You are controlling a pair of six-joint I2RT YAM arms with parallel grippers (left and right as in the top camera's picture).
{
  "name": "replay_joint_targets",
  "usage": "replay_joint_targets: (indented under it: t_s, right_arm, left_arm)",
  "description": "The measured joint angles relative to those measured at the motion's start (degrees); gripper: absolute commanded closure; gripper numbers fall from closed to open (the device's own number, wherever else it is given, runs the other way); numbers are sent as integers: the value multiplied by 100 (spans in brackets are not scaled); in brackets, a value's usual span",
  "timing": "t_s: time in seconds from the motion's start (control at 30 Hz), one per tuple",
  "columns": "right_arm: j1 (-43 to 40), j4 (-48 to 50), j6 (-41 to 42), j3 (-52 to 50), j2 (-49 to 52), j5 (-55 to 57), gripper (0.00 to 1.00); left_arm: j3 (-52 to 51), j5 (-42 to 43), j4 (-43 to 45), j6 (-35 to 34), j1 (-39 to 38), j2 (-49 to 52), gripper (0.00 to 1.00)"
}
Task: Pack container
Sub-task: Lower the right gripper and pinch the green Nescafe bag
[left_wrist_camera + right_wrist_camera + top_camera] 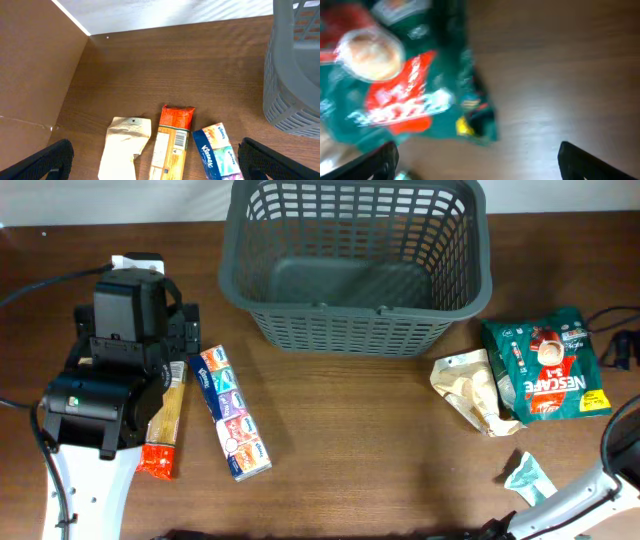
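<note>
A brown worktop [360,450] is seen under everything. The biggest thing on it is the container [350,330], a dark grey basket with slotted sides. It is stood upright, ahead of the left claw [155,150] and off to its right, well apart from it.

The left claw is held wide open above the worktop, and nothing is gripped by it. The right claw [477,150] is held wide open too, and nothing is gripped by it either. Its black fingers [380,157] are seen at the bottom corners of the right wrist view.

A green coffee bag [550,365] is laid flat on the worktop, ahead of the right claw and to its left. From the right wrist it is seen blurred. A cream pouch [470,390] is laid against the left side of that bag, farther left of the right claw.

Three packets are laid side by side below the left claw. A tissue pack [217,155] is placed toward the right finger. A pasta packet [172,142] is placed in the middle, just beside the tissue pack. A pale paper packet [125,145] is placed toward the left finger, just beside the pasta packet.

A small blue-green packet [527,478] is laid near the right arm. It is placed to the left of the right claw.
</note>
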Motion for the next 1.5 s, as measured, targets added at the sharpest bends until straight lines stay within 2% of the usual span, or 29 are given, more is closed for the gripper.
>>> replay_joint_targets:
  t_s: [0.43, 0.63, 0.83, 1.1, 1.5]
  right_arm:
    - [20, 1233, -116, -9, 0, -68, 1]
    - [17, 1344, -647, -37, 57, -811, 1]
    - [20, 1193, -1054, -50, 466, -1576, 1]
    - [20, 236, -1825, -127, 678, -2122, 1]
    - [20, 254, -2223, -133, 837, -2450, 1]
  left_arm:
    - [0, 695, 7, 2, 0, 0, 0]
    - [0, 778, -17, 2, 0, 0, 0]
    - [0, 782, -225, 2, 0, 0, 1]
    - [0, 800, -264, 2, 0, 0, 1]
    - [0, 999, -264, 0, 0, 0, 0]
